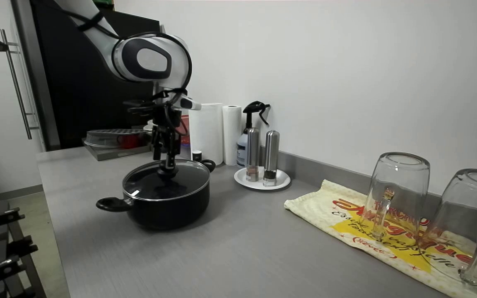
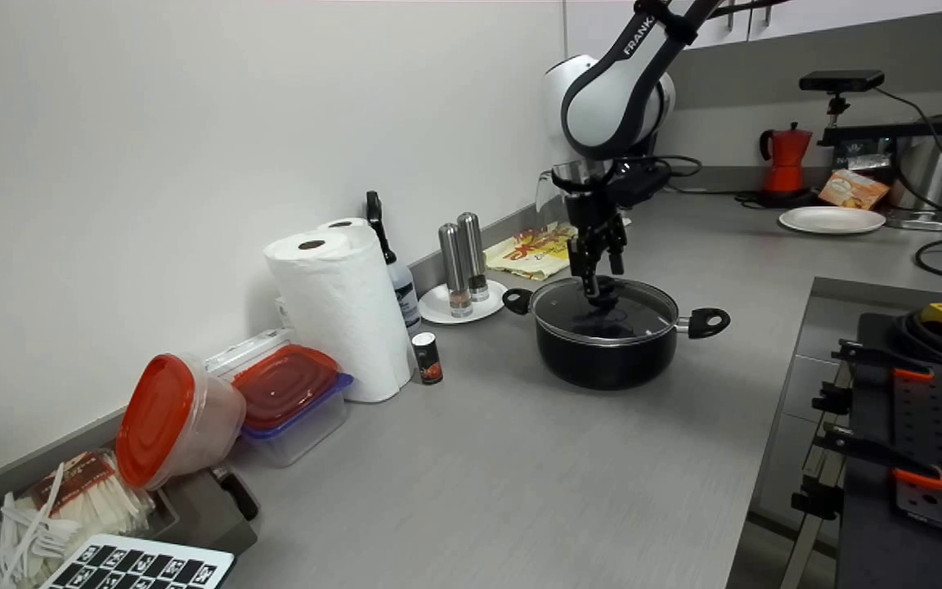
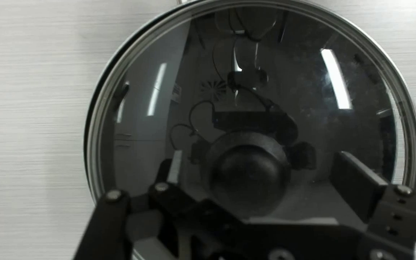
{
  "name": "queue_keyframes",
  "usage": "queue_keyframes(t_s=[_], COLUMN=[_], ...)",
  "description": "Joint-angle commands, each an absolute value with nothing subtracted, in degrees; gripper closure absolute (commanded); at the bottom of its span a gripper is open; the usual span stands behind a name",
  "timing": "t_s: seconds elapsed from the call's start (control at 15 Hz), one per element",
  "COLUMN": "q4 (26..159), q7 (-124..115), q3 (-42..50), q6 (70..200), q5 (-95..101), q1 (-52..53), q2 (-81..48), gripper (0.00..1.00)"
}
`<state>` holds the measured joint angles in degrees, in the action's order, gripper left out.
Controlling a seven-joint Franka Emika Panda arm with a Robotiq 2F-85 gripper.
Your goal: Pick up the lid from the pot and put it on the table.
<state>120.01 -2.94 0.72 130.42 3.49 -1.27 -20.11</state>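
Observation:
The round dark glass lid (image 1: 191,178) sits on the wide black pot (image 1: 172,213) on the grey table (image 1: 230,260). The lid (image 2: 643,309), pot (image 2: 606,364) and table (image 2: 520,483) also show in an exterior view. In the wrist view the lid (image 3: 284,90) nearly fills the middle, with its black centre knob (image 3: 249,177) between the fingers. My gripper (image 3: 264,177) is open, with gaps on both sides of the knob, the wider one on the right. In both exterior views the gripper (image 1: 163,161) (image 2: 604,280) points down just over the knob. Contact cannot be told.
Salt and pepper mills (image 1: 271,157) stand on a small white plate (image 1: 282,182) near the wall. Paper towel rolls (image 2: 340,311) and a spray bottle (image 2: 401,286) are beside them. Upturned glasses (image 1: 400,194) stand on a patterned cloth (image 1: 317,203). Plastic containers (image 2: 185,417) line the wall.

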Motion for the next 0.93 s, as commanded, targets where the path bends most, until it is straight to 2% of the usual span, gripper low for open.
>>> queue_keyframes(t_s=[0.0, 0.87], q4=[119.9, 119.3], q7=[-2.2, -2.2], q3=[0.5, 0.3], q6=[131.2, 133.6], q5=[2.3, 2.5], q1=[-0.9, -0.7], q2=[-20.5, -21.8], gripper=[0.00, 0.00])
